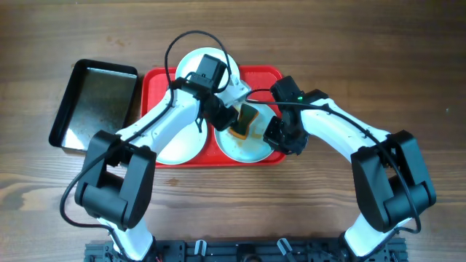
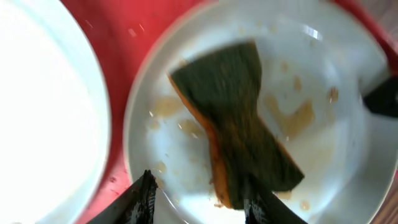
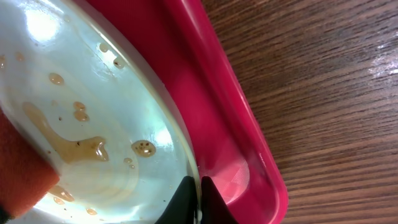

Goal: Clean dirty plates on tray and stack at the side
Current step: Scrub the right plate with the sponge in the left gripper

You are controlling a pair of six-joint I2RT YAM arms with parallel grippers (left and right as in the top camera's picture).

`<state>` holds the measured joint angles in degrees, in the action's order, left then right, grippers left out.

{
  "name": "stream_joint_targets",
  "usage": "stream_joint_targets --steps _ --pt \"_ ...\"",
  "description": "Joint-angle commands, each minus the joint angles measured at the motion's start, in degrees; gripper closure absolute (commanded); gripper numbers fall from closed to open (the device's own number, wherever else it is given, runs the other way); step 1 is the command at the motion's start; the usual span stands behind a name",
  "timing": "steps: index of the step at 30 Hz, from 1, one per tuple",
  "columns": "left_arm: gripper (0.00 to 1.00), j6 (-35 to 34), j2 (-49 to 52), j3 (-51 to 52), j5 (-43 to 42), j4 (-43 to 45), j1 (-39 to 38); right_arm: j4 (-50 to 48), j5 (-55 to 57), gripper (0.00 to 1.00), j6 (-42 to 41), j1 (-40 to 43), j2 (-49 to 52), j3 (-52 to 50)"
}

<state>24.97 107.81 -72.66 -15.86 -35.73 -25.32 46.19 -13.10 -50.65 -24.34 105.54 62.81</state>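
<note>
The left gripper (image 2: 199,196) reaches for a sponge (image 2: 236,130), green scouring face up and orange underneath, with its fingers part open above the near end. The sponge rests on a smeared plate (image 2: 311,155) dotted with brown sauce. The right gripper (image 3: 198,199) is almost closed, clamping that plate's right rim. This plate sits in the right half of the red tray (image 1: 266,73). A second plate (image 1: 182,151) lies in the left half, and a third plate (image 1: 188,62) overhangs the far rim. A black pan (image 1: 95,102) lies just left of the tray on the wooden table (image 1: 378,58).
</note>
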Motion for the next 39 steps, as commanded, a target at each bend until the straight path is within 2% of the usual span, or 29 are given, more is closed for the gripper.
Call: stream_joint_targets --steps 1,9,23,36,39 --pt "0.57 -3.15 -0.13 -3.23 -0.7 0.28 0.42 1.03 -0.28 0.96 1.88 -0.24 1.14 -0.5" --pt "0.6 -4.81 0.22 -3.32 -6.88 0.42 -0.68 0.9 -0.26 0.96 1.84 -0.24 1.14 -0.5" --pt "0.63 -5.92 7.41 -3.3 -6.84 1.05 -1.38 1.03 -0.28 0.96 2.32 -0.24 1.14 -0.5" --pt "0.62 -5.99 7.21 -3.41 -7.02 2.29 -2.89 1.01 -0.28 0.96 2.69 -0.24 1.14 -0.5" --pt "0.62 -6.67 6.71 -4.33 -3.98 2.45 -2.6 1.03 -0.28 0.96 2.73 -0.24 1.14 -0.5"
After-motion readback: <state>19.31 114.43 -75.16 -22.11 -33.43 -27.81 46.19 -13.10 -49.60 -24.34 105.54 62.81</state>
